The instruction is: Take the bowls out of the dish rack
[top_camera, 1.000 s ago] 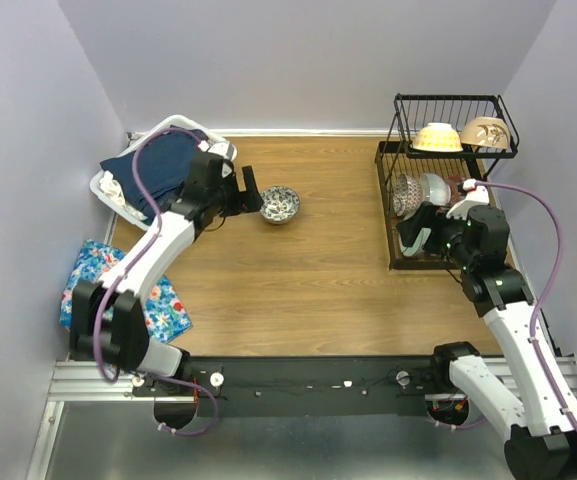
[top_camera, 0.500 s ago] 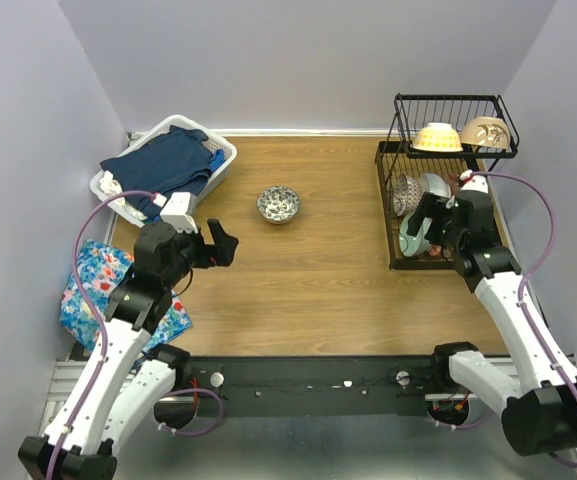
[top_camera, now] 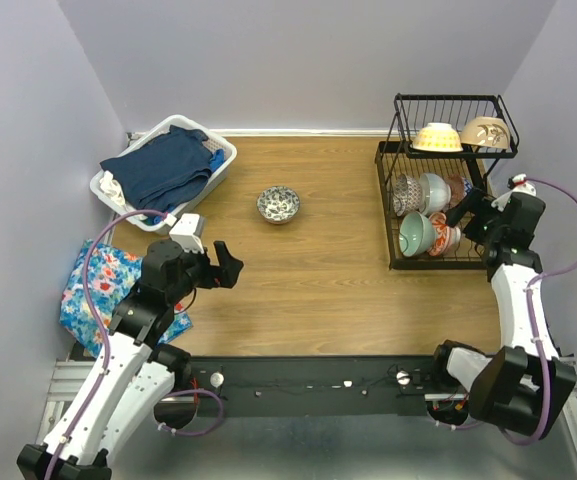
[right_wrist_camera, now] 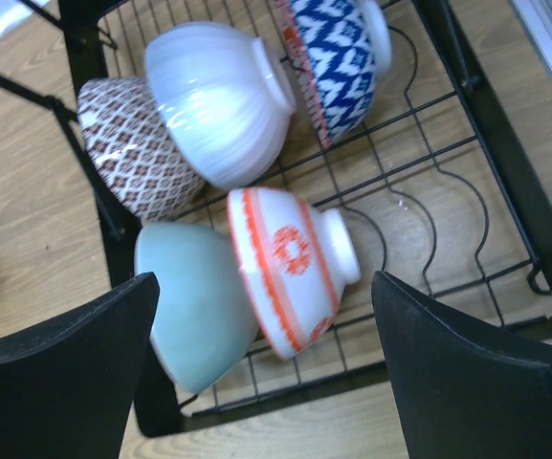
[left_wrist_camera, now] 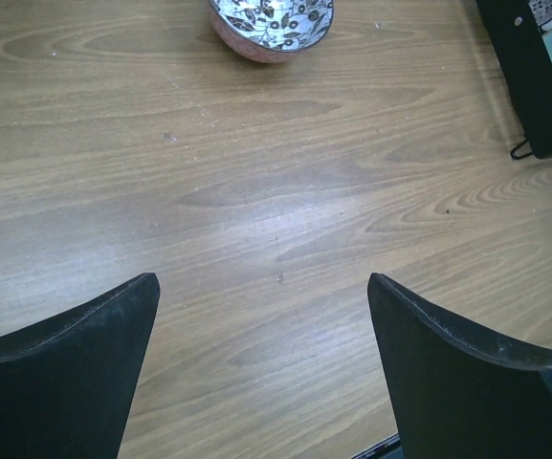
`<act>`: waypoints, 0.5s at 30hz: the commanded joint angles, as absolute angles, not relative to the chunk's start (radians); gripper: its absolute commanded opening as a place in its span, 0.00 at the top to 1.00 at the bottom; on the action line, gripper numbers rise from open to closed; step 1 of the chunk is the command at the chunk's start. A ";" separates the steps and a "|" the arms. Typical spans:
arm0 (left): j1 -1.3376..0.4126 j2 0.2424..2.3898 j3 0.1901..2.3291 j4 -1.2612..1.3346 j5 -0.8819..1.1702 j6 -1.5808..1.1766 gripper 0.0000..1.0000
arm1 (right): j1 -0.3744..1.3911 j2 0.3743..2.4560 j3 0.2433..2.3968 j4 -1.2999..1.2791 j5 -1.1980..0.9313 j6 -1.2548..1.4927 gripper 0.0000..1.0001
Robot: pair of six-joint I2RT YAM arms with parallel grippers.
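The black wire dish rack [top_camera: 396,215] stands at the right. On its upper tier sit a cream-yellow bowl [top_camera: 436,137] and a beige bowl [top_camera: 485,132]. Its lower tier holds a brown-patterned bowl [right_wrist_camera: 127,148], a white bowl [right_wrist_camera: 218,100], a blue-patterned bowl [right_wrist_camera: 338,53], a mint green bowl [right_wrist_camera: 194,301] and a red-orange bowl [right_wrist_camera: 290,268], all on their sides. A dark patterned bowl [top_camera: 279,203] rests on the table. My right gripper [right_wrist_camera: 264,279] hovers open over the mint and red-orange bowls, touching neither. My left gripper [top_camera: 230,265] is open and empty, well short of the table bowl [left_wrist_camera: 271,24].
A white laundry basket [top_camera: 220,172] with dark blue clothes stands at the back left. A floral cloth [top_camera: 118,290] lies at the left edge. Walls close in the back and both sides. The rack's corner [left_wrist_camera: 534,86] shows in the left wrist view.
My left arm has drawn back from the table bowl toward the near left, leaving the bowl in place. My right arm has swung out to the rack's right side.
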State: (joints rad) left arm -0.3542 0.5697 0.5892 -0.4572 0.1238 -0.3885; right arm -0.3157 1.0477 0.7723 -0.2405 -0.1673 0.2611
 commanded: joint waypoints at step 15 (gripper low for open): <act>-0.367 0.505 0.568 -0.419 0.098 -0.370 0.01 | -0.477 1.301 0.729 -0.035 -0.529 0.215 0.00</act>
State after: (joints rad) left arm -0.3622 0.5125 0.5793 -0.4419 0.1150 -0.3851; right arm -0.4603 1.2671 0.7486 -0.0814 -0.4786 0.2523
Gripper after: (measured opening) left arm 0.987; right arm 0.998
